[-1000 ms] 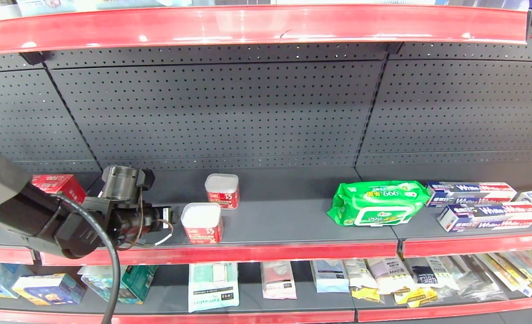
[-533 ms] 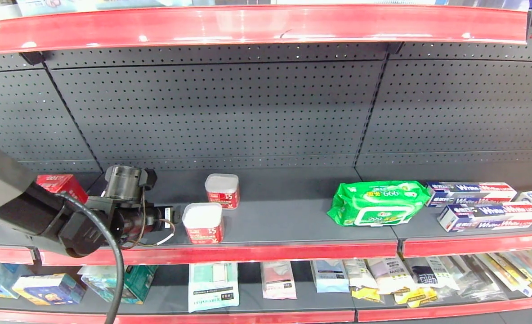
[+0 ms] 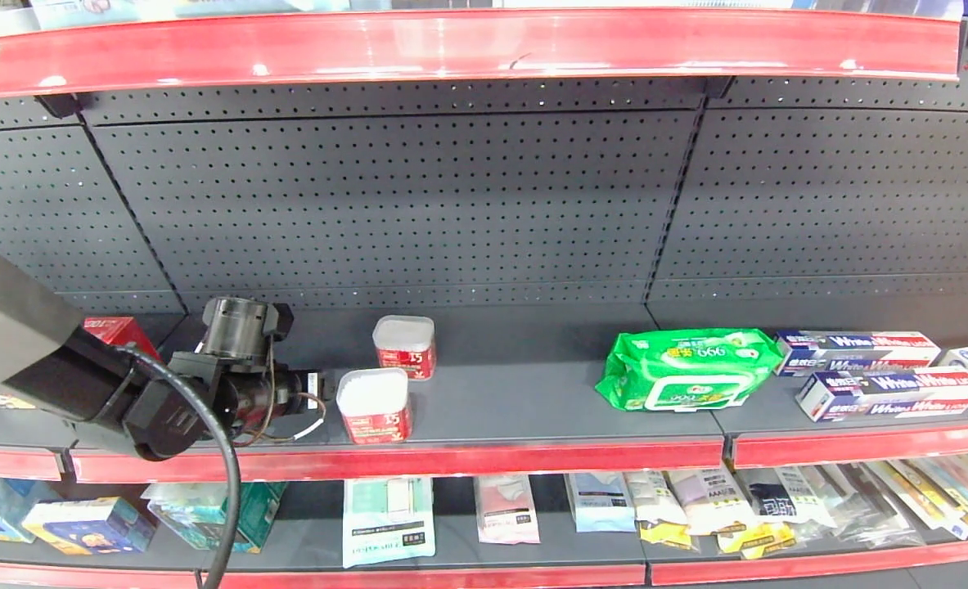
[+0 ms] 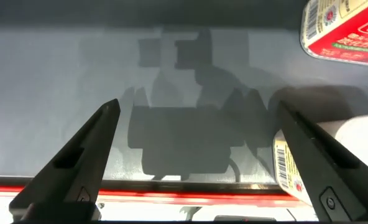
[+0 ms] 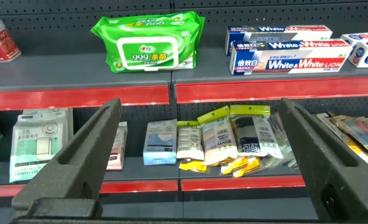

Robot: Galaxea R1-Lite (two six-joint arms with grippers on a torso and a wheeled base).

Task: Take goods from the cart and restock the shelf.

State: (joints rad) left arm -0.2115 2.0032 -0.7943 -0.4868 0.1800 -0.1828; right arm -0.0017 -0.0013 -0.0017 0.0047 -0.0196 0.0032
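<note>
Front tub (image 3: 373, 403) has shifted slightly right alongside the left claw (image 4: 197, 106).

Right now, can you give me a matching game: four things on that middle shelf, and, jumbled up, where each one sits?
1 wipes pack
2 toothpaste boxes
3 red box
4 front tub

A far left, partly hidden
B right end of the shelf
C just left of the toothpaste boxes
D front edge, by the open left gripper

Pairs: 1-C, 2-B, 3-A, 4-D
</note>
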